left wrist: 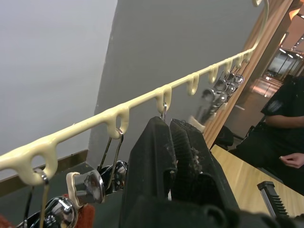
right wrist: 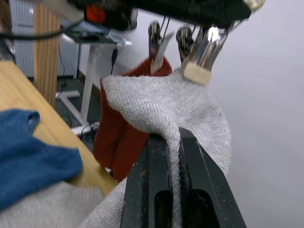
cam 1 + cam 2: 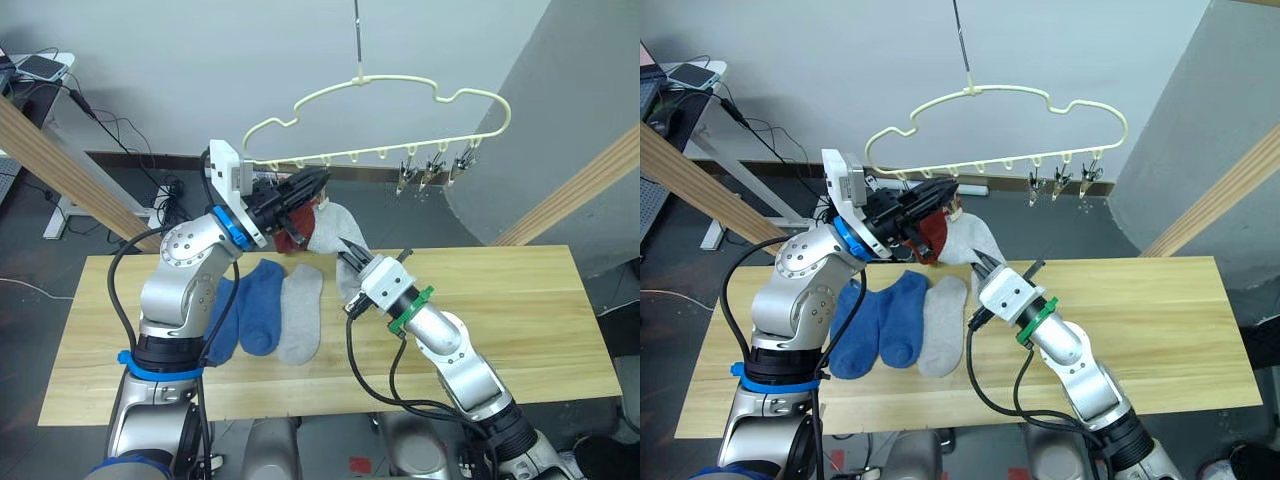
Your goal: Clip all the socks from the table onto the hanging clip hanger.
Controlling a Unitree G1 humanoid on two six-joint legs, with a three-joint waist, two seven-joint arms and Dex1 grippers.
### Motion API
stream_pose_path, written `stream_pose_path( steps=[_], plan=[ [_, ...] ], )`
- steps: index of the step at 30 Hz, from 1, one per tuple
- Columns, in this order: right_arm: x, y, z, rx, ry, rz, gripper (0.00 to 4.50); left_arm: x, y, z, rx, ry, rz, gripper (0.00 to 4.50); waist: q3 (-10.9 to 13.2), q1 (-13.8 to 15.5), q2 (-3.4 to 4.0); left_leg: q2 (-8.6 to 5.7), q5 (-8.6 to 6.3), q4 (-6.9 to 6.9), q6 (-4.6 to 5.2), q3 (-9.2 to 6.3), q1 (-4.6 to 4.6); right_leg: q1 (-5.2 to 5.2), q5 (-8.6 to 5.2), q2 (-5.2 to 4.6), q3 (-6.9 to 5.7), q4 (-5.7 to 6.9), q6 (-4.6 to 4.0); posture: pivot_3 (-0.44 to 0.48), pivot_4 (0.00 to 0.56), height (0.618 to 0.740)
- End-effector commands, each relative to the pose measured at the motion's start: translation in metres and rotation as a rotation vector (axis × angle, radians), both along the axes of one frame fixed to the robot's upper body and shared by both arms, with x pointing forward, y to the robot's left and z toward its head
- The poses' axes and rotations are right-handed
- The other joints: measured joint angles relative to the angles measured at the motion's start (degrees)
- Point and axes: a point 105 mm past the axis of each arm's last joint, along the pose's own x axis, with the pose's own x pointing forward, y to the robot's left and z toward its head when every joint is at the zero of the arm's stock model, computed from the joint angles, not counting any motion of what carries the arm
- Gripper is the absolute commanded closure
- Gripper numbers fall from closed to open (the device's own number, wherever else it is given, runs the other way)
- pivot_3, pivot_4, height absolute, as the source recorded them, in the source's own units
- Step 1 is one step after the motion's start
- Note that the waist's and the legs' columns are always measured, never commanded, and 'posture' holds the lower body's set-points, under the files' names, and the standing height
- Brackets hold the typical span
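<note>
Left tool (image 3: 322,181) is up at the clip hanger (image 3: 400,120), fingers pressed together on a clip, likely squeezing it open. On the bench (image 3: 520,300) lie two blue socks (image 3: 262,305) and one grey sock (image 3: 300,312). Right tool (image 3: 348,248) pinches the other grey sock (image 2: 190,109), lifting it clipward beside a hanging red sock (image 2: 121,137). No legible writing.

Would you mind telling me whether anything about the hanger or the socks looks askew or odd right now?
The clip hanger hangs tilted, its left end lower, where the left gripper is raised to its clips. A rust-red sock dangles there, and the right gripper pinches a light grey sock up beside it. Nothing looks damaged.
</note>
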Motion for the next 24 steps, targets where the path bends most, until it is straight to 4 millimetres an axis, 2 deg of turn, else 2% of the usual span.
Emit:
stream_pose_path(
  steps=[1,16,24],
  plan=[
    [-0.004,0.000,0.010,0.049,-0.040,-0.002,4.46,-0.007,0.000,0.014,-0.007,-0.058,-0.012,4.50,0.00,0.01,0.00,0.01,0.00,0.00,0.00,-0.01,0.00,0.00,0.00,0.00,-0.01,0.00,0.00,-0.250,0.347,0.732],
    [0.001,0.005,0.017,0.087,-0.059,-0.009,4.46,-0.007,0.003,0.010,-0.012,-0.009,-0.013,4.50,0.00,0.01,0.00,0.00,0.00,0.00,0.00,-0.01,0.00,0.00,0.00,0.00,-0.01,0.01,0.00,-0.251,0.339,0.732],
    [0.002,0.011,0.022,0.108,-0.069,0.005,4.50,-0.005,0.007,0.009,-0.012,0.009,-0.009,1.94,0.00,0.01,0.00,0.01,0.00,0.01,0.00,-0.02,0.00,0.00,0.00,-0.02,-0.01,0.01,0.00,-0.249,0.338,0.732]
  ],
)
